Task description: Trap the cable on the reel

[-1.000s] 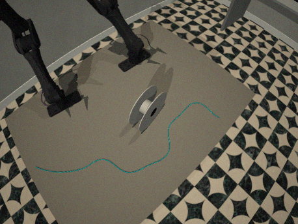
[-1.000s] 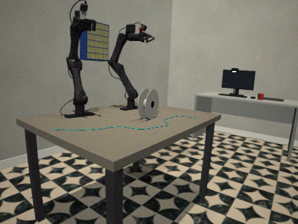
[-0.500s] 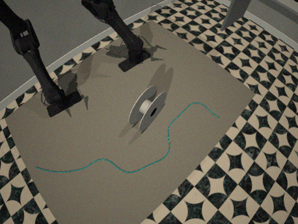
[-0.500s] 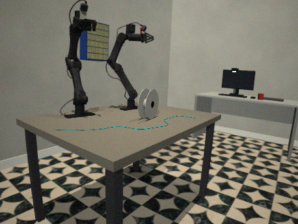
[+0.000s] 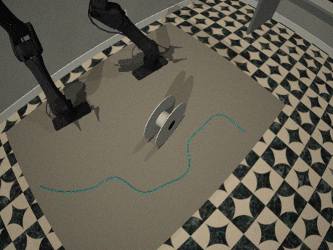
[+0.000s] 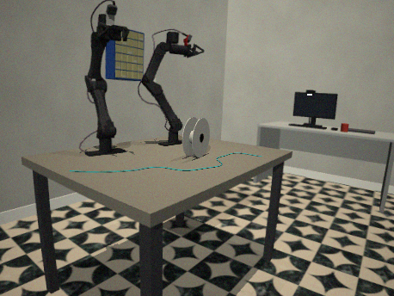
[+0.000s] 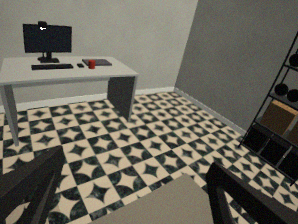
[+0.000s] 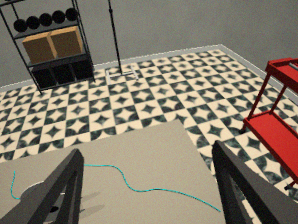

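Observation:
A white reel (image 5: 165, 121) (image 6: 196, 137) stands upright on its rims near the middle of the table (image 5: 109, 218) (image 6: 172, 194). A thin teal cable (image 5: 189, 152) (image 6: 172, 169) (image 8: 133, 185) lies loose in a wavy line in front of the reel, apart from it, with one end near the right table edge and the other at the front left. My left gripper (image 6: 199, 49) (image 7: 140, 162) is open and empty, high above the table, pointing out toward the desk. My right gripper (image 8: 146, 149) is open and empty, also raised high, looking down on the cable.
Both arm bases (image 5: 149, 69) (image 5: 69, 114) stand at the table's back edge. A desk with a monitor (image 6: 323, 129) (image 7: 60, 70), a black shelf (image 8: 47, 30) and a red cart (image 8: 280, 110) stand around the room, away from the table.

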`<act>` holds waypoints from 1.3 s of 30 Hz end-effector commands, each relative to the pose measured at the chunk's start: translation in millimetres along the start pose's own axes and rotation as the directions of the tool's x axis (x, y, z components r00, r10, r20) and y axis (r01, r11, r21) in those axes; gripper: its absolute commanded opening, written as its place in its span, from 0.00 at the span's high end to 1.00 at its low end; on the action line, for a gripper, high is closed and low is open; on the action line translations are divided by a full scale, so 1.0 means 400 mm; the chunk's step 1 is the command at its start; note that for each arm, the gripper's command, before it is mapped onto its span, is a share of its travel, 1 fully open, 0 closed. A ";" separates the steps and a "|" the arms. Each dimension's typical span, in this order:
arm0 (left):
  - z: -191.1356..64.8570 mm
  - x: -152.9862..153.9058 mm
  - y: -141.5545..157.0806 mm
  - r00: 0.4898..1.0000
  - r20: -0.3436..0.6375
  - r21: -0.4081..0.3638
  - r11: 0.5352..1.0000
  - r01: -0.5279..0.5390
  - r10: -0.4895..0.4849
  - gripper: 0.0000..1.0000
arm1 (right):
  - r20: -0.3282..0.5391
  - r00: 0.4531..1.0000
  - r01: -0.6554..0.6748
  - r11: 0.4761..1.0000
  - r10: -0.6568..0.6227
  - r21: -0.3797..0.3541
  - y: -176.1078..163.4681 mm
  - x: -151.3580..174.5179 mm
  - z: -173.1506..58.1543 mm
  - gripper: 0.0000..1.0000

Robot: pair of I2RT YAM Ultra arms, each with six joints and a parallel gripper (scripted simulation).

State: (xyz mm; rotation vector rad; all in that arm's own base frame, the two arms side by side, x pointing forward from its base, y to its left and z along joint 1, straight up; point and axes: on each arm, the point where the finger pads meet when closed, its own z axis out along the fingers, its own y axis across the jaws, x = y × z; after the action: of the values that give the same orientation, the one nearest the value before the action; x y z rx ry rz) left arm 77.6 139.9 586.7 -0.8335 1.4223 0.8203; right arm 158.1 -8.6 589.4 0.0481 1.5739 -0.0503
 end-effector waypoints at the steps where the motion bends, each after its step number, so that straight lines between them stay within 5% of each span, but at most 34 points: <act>1: -0.031 -0.036 0.040 0.998 0.059 -0.104 0.995 0.003 0.003 0.00 | 0.001 1.000 -0.007 1.000 0.007 -0.015 0.005 -0.007 0.002 0.00; 20: -0.079 -0.035 0.186 0.998 0.054 -0.497 0.867 0.009 0.021 0.00 | 0.001 1.000 -0.007 0.998 0.007 -0.057 0.021 -0.007 0.001 0.00; 39: -0.090 -0.034 0.206 0.998 0.052 -0.549 0.836 0.010 0.022 0.00 | 0.001 1.000 -0.007 0.998 0.007 -0.067 0.026 -0.006 0.002 0.00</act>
State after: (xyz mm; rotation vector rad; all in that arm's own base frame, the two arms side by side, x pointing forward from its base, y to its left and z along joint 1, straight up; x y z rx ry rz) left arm -10.4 159.6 586.7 -1.2651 1.1916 1.2454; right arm 158.3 1.1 589.4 -0.0006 1.5744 -0.0018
